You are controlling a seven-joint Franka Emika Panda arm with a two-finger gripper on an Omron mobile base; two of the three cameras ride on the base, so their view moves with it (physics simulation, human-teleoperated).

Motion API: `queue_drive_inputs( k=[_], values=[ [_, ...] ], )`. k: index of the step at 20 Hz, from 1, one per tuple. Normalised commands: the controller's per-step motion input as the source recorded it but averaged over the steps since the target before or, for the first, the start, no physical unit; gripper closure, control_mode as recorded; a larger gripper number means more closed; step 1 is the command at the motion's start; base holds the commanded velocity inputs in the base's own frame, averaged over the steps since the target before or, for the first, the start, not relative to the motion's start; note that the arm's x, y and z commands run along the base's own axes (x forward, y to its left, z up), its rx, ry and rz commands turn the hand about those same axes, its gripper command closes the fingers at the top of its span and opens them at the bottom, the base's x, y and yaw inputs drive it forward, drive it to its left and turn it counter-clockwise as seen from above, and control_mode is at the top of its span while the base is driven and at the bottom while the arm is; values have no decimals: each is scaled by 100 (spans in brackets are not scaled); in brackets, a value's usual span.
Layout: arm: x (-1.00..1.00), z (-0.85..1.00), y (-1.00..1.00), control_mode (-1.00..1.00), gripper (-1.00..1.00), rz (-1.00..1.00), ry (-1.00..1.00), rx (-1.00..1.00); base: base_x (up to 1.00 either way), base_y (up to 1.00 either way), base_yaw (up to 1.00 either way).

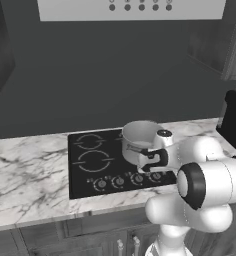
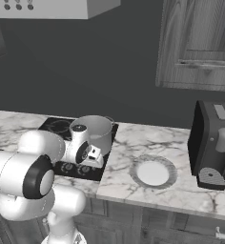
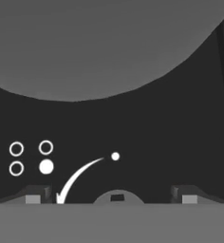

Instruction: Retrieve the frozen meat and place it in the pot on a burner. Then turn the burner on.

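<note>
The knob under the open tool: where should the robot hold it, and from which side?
Grip the round knob across its rim, one finger on each side, coming straight down from above: it stands up from the flat cooktop, already centred between the open tool tips.

dark grey wall (image 1: 105,75) behind white marble counter (image 1: 25,175); dark wooden wall cupboard (image 2: 200,43) above; pale range hood (image 1: 130,9) overhead.

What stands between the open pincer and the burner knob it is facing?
Nothing visible does. The open pincer hovers directly over the grey round knob on the black glass cooktop, in front of the silver-grey cylindrical metal pot.
</note>
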Motion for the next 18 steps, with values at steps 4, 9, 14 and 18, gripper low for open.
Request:
queue_drive_inputs(
  k=[4,9,14,18],
  values=[
    [-14,-29,2,-100,-100,0,0,0,0,0,0],
    [-39,-24,5,-100,-100,0,0,1,0,0,0],
    [-40,-23,1,-100,-100,0,0,4,0,0,0],
    [-6,-8,-1,-100,-100,0,-3,0,0,0,0]
  ],
)
